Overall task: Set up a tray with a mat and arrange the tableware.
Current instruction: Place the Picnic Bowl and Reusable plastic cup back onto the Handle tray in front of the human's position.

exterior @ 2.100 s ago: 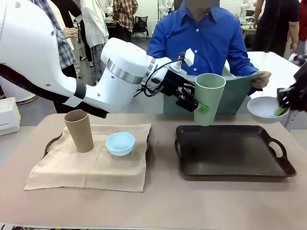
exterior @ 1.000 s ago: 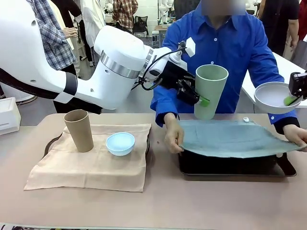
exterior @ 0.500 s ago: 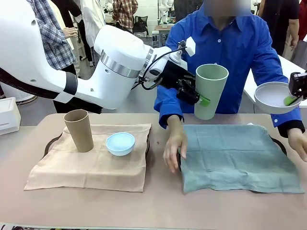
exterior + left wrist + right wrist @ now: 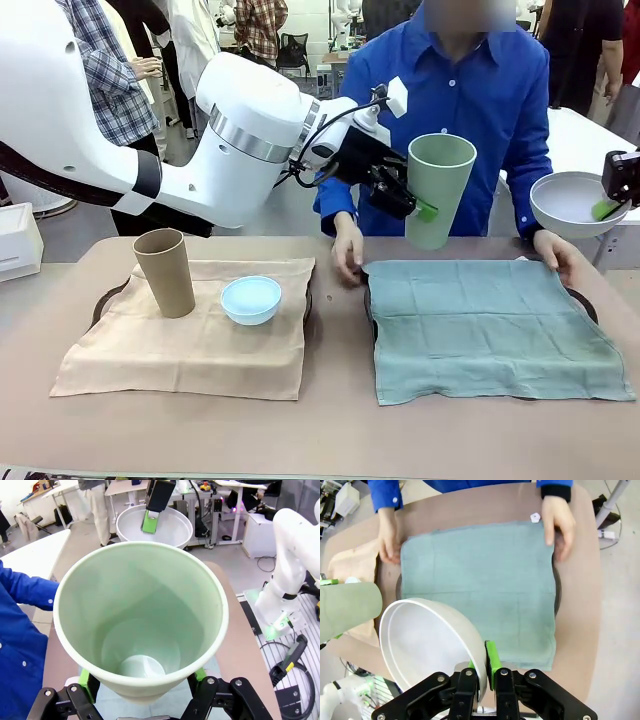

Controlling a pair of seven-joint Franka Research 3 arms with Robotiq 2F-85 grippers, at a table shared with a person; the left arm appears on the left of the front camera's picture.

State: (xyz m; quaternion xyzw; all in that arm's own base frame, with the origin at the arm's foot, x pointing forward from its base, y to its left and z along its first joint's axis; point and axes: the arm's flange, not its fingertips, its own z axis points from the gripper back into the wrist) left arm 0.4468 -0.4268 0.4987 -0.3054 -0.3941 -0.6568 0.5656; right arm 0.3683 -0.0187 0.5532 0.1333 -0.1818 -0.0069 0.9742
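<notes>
Two trays side by side on the table; left one under a tan cloth (image 4: 190, 330) carrying the tan cup (image 4: 166, 272) upright and the light blue bowl (image 4: 251, 299) just beside it; right tray (image 4: 583, 303) now covered by a grey-green mat (image 4: 495, 325), soft woven fabric with faint fold lines, its far corners touched by the person's hands (image 4: 348, 255). Left gripper (image 4: 412, 210) holds the pale green cup (image 4: 436, 190) aloft above the mat's far edge, jaws wide, green pads clamped on opposite sides of the lower wall; cup is a smooth tapered plastic tube, judged light, slightly springy and slick, so a low grip across the body seems sound. Right gripper (image 4: 482, 672) has jaws nearly together, pinching the rim of the white bowl (image 4: 427, 647), one pad inside, one outside; bowl hangs above the mat's right side; thin-walled, glossy, round, probably light but prone to swing in a rim pinch. Mat will likely slide or wrinkle if dragged; set items straight down.
</notes>
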